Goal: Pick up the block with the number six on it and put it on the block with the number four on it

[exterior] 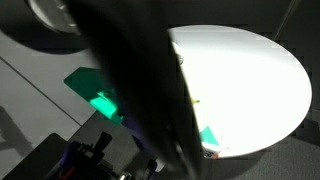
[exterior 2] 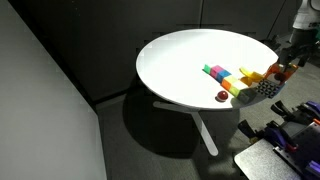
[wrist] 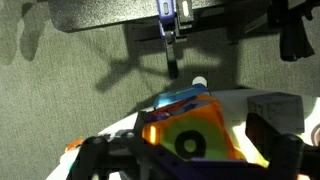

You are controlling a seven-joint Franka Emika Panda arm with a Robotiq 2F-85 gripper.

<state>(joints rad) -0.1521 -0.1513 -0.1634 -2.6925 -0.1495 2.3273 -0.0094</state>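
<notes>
In the wrist view an orange-faced block with a green round mark and a dark numeral (wrist: 190, 135), which looks like the block with the number six, lies on the white table. My gripper (wrist: 185, 148) is open, with one dark finger (wrist: 98, 152) on its left and the other on its right. The right finger does not touch it; whether the left finger touches it cannot be told. A blue block (wrist: 180, 100) sits right behind it. In an exterior view the gripper (exterior 2: 268, 86) hangs low over the blocks at the table's right edge. I cannot read a four on any block.
A row of green, pink and yellow blocks (exterior 2: 220, 74) lies on the round white table (exterior 2: 180, 60), with a small red thing (exterior 2: 221, 96) in front. The dark arm (exterior: 140, 80) blocks much of an exterior view. Dark equipment (exterior 2: 285, 125) stands beside the table.
</notes>
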